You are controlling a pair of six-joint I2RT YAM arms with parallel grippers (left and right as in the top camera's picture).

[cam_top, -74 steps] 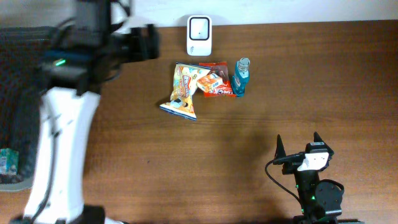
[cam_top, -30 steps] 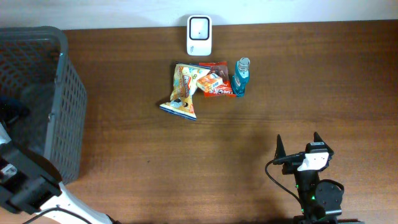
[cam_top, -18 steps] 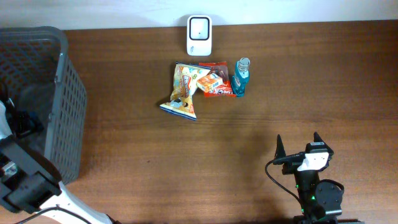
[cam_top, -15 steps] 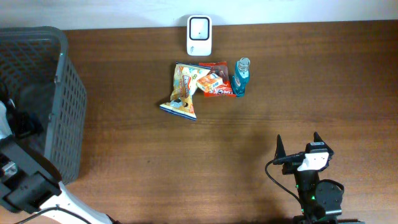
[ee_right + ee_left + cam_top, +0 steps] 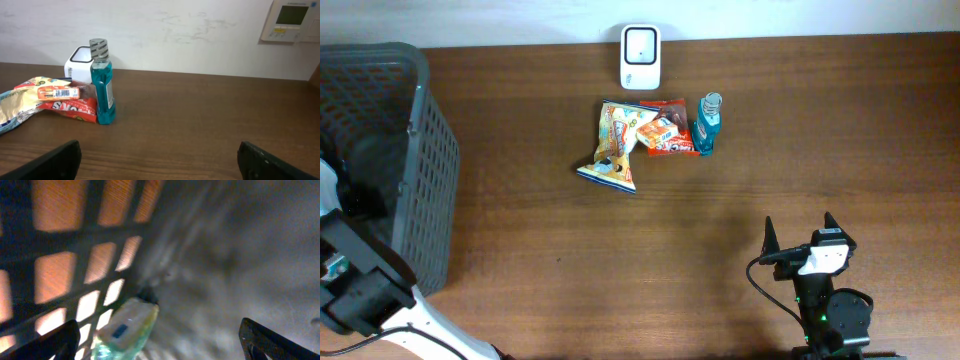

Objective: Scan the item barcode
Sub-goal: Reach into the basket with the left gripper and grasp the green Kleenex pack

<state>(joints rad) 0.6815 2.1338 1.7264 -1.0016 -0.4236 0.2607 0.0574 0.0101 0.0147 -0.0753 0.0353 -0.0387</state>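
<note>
Plainly, the blue bottle (image 5: 102, 85) stands upright, cap up, just beside the red packet (image 5: 70, 107), while the left hand (image 5: 160, 342) and right hand (image 5: 160, 162) both gape open.

Wooden table (image 5: 620, 260): white scanner (image 5: 640, 44), yellow snack bag (image 5: 616, 145), red packet (image 5: 672, 138), upright blue bottle (image 5: 708, 125), grey basket (image 5: 425, 190).

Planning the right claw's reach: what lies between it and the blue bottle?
Only bare tabletop separates the right claw and blue bottle, seen in the overhead view.

White scanner (image 5: 641, 44) at far edge, chip bag (image 5: 615, 146), red packet (image 5: 678, 146), upright blue bottle (image 5: 708, 126) clustered near it
</note>
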